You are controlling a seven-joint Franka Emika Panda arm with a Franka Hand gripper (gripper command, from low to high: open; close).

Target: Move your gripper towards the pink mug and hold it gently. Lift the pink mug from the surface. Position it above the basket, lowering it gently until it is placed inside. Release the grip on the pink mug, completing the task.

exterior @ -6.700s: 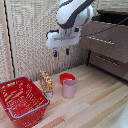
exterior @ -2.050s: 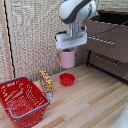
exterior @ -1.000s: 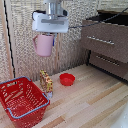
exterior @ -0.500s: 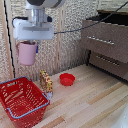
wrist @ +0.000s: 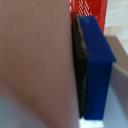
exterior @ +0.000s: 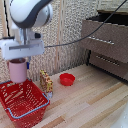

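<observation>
already lifted, the pink mug is held in the air over the basket.
the gripper is clenched on the mug, a dark blue finger pressed to its wall; lowering and release are not yet done.

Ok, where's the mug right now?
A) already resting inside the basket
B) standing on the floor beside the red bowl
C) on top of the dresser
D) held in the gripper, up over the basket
D: in the exterior view the mug hangs clamped under the gripper, above the basket rather than down on its bottom, and the bowl sits alone on the floor.
</observation>
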